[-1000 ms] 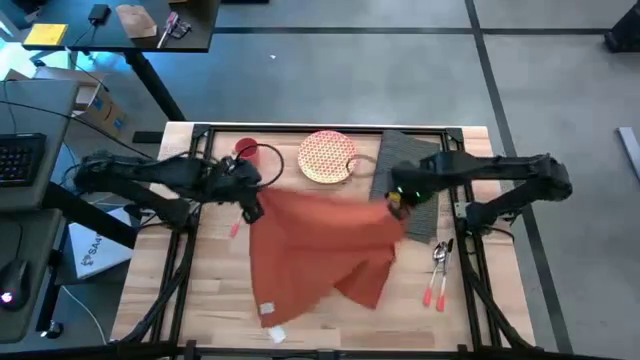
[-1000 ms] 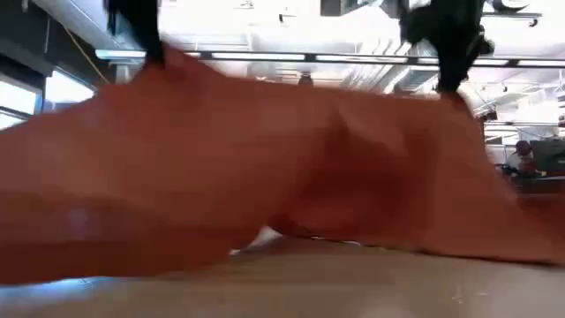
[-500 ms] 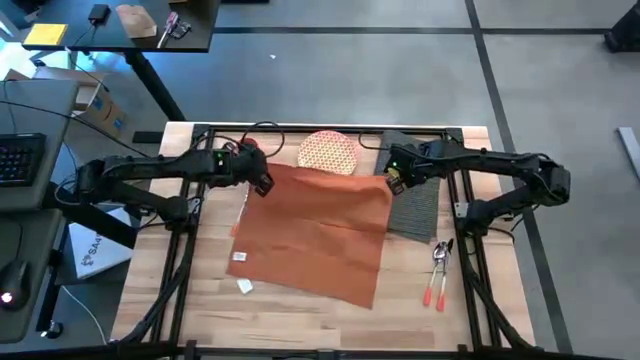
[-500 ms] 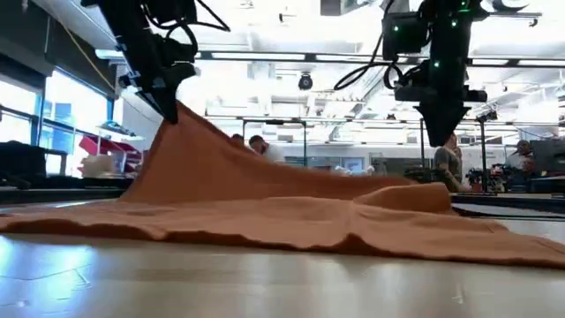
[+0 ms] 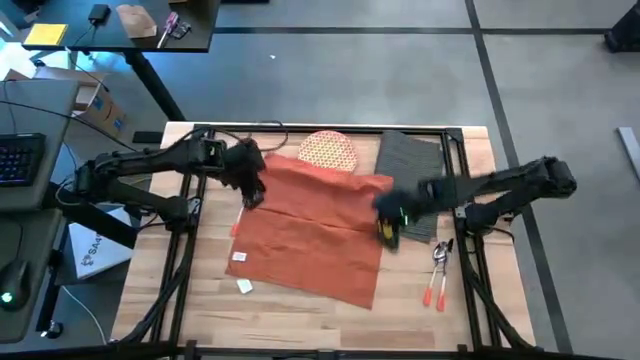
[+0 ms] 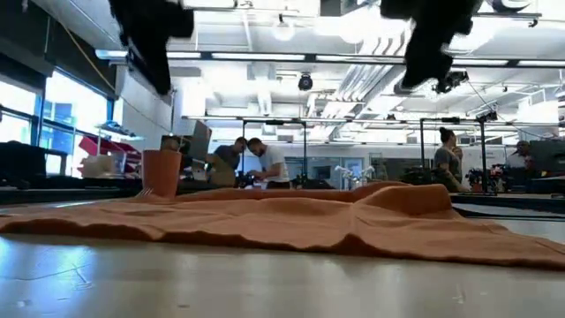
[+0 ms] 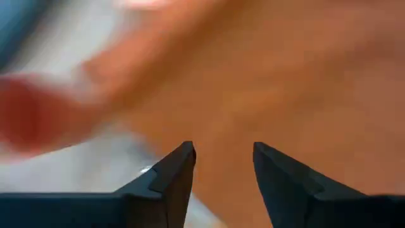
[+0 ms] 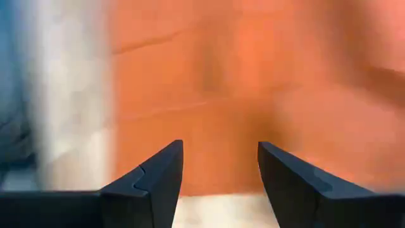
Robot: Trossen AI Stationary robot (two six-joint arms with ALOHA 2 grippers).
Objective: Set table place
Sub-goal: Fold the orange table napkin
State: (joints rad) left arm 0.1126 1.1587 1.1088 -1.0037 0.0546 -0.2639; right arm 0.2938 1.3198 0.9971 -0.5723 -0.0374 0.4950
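Observation:
A rust-orange cloth lies spread flat on the light wood table. Its far edge covers part of a red-patterned plate, and its right edge lies beside the dark grey placemat. My left gripper is open above the cloth's far left corner, clear of it in the low view. My right gripper is open over the cloth's right edge, also raised. In both wrist views, orange cloth shows beyond empty fingers.
Cutlery with red handles lies near the right edge, below the placemat. A cup stands at the far left behind the cloth. Black frame bars run along both table sides. Bare wood lies near the front edge.
Both grippers carried the hanging cloth toward the far edge and lowered it, and it spread out flat. Both then let go. The left gripper has risen over the far left corner. The right gripper has swung toward the near edge.

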